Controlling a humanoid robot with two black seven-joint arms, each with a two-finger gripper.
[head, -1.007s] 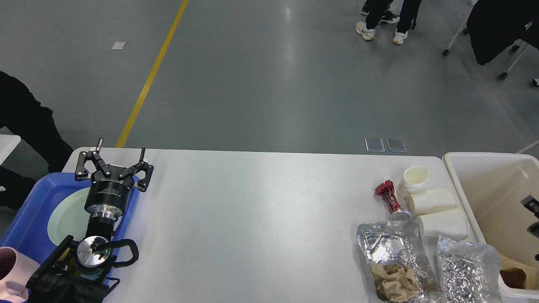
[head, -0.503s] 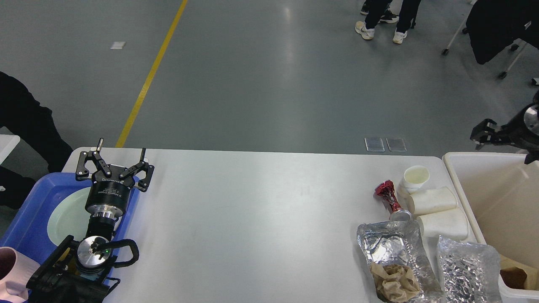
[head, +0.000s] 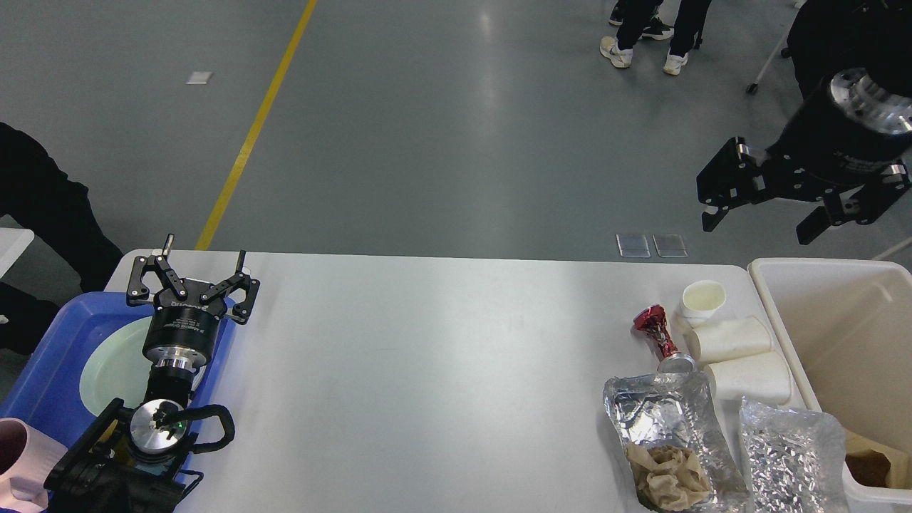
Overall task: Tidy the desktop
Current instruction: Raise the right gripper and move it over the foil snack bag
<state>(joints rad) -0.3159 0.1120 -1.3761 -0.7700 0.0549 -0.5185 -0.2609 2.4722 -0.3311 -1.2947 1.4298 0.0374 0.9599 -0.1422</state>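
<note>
The white desktop (head: 442, 356) fills the lower view. Litter lies at its right end: a crushed red can (head: 657, 333), one upright paper cup (head: 704, 298), two paper cups on their sides (head: 732, 338) (head: 752, 378), and two foil bags (head: 659, 417) (head: 792, 449), the left one holding crumpled brown paper (head: 667, 475). My left gripper (head: 205, 251) stands open and empty over the far edge of the blue tray (head: 43, 370). My right gripper (head: 759, 222) hangs open and empty high above the table's far right corner.
A cream-white bin (head: 833, 320) stands off the right end with brown scraps in its near corner. The blue tray holds a pale green plate (head: 107, 367), and a pink cup (head: 14, 456) sits at its near left. People stand on the floor beyond.
My right arm has come up out of the bin at the right edge and swung higher and leftward, its gripper now in full view. The left arm and the litter have not moved.
</note>
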